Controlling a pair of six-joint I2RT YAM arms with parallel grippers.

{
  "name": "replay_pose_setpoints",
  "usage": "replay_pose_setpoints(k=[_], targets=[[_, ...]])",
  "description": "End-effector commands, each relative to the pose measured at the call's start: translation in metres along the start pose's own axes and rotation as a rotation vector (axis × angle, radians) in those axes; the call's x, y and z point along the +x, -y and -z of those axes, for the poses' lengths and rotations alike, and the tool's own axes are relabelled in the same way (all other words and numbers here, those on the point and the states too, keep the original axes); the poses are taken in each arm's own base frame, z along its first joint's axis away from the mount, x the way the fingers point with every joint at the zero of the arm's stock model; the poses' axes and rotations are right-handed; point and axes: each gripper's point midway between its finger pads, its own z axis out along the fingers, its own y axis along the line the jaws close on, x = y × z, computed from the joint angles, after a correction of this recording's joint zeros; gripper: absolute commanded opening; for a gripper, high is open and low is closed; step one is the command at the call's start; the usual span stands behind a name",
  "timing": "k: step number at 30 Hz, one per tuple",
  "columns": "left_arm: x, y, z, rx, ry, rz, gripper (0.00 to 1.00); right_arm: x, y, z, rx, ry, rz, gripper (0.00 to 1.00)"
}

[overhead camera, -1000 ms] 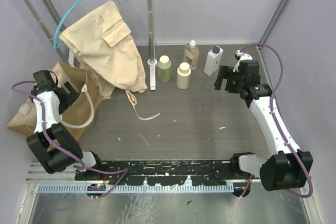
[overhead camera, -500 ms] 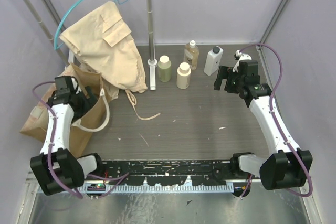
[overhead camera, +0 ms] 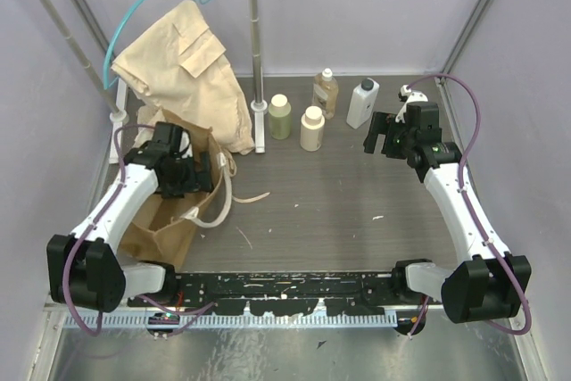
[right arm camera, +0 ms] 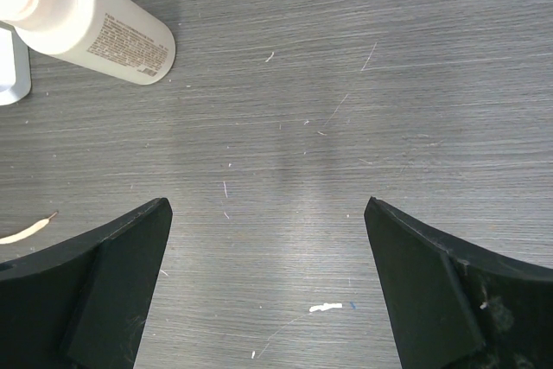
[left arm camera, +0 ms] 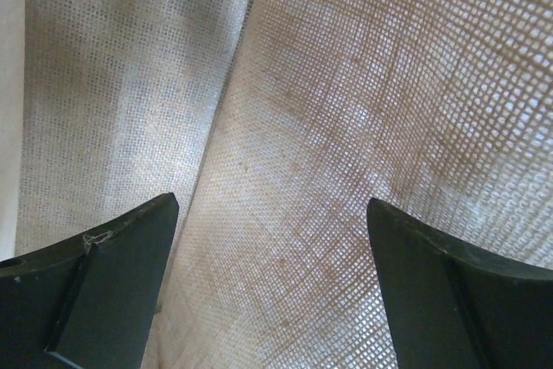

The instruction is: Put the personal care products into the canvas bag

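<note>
The tan canvas bag (overhead camera: 165,220) lies at the left with its cream handles (overhead camera: 217,211) hanging out. My left gripper (overhead camera: 192,174) is at the bag's mouth. In the left wrist view its jaws (left arm camera: 272,205) stand wide apart with only the bag's weave (left arm camera: 328,110) behind them. Four bottles stand at the back: olive-green (overhead camera: 280,117), cream-beige (overhead camera: 311,128), amber-brown (overhead camera: 326,93) and flat white (overhead camera: 362,103). My right gripper (overhead camera: 382,136) is open and empty just right of the white bottle. In the right wrist view (right arm camera: 268,209) the cream-beige bottle (right arm camera: 86,28) shows at the upper left.
A beige garment (overhead camera: 183,69) hangs on a teal hanger (overhead camera: 152,2) from the rack, touching the bag's far side. The rack's upright pole and foot (overhead camera: 259,118) stand just left of the olive bottle. A cream drawstring (overhead camera: 254,198) lies on the table.
My left arm has swung right, and the bag has moved right with it, away from the left wall. The garment has shifted a little. The right arm has not moved.
</note>
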Motion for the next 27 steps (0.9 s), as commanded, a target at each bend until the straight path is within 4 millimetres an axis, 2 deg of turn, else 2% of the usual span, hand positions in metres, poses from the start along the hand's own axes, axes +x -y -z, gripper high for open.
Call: replay_pose_setpoints(k=[1,10,16,17,20,23,27], targets=[[0.008,0.04,-0.001,0.068,-0.064,-0.083,0.98,-0.013,-0.002,0.004,0.0,0.042,0.001,1.0],[0.038,0.123,-0.031,0.133,-0.194,-0.322,0.98,-0.013,-0.002,0.004,0.003,0.04,0.002,1.0],[0.039,0.192,-0.057,0.2,-0.199,-0.451,0.98,-0.013,-0.001,0.003,0.006,0.035,0.001,1.0],[0.034,0.205,-0.059,0.212,-0.186,-0.467,0.98,-0.014,-0.001,0.004,0.007,0.035,0.002,1.0],[0.032,0.233,-0.066,0.236,-0.185,-0.511,0.98,-0.014,-0.001,0.004,0.009,0.033,0.001,1.0],[0.029,0.254,-0.069,0.258,-0.174,-0.54,0.98,-0.017,-0.001,0.006,0.012,0.039,0.001,1.0],[0.027,0.268,-0.065,0.259,-0.156,-0.561,0.98,-0.021,0.002,0.008,0.03,0.052,-0.001,1.0]])
